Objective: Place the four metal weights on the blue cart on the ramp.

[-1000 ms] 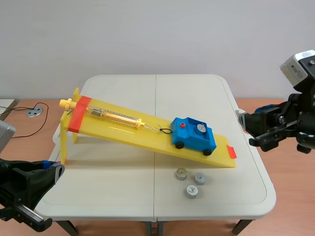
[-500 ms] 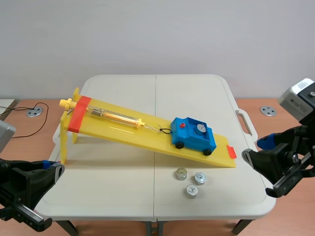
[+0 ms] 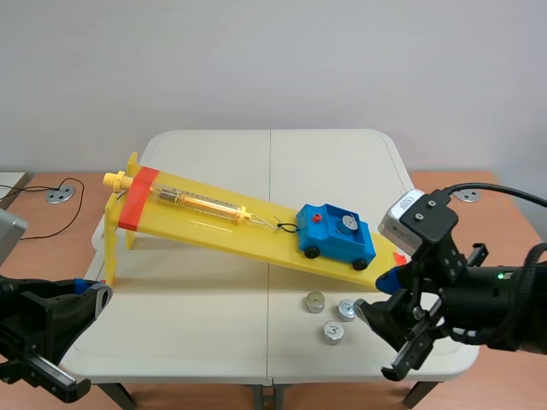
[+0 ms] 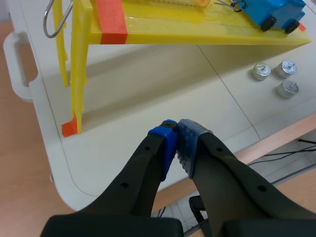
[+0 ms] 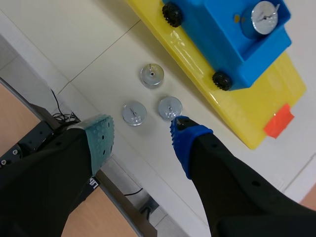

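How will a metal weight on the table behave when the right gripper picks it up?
The weight is a short shiny metal disc: probably heavy for its size, perhaps slippery. It lies flat, so it should not roll. The three lie close together, so the jaws of the right gripper might nudge a neighbour.

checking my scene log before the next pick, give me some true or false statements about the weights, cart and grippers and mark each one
1. The blue plastic cart carries one round metal weight. True.
2. The cart sits at the high end of the yellow ramp. False: it sits at the low end.
3. No weights lie on the white table. False: three weights lie there, beside the ramp.
4. The right gripper is shut on a weight. False: it is open near the three weights, holding nothing.
5. The left gripper is shut, holding nothing. True.
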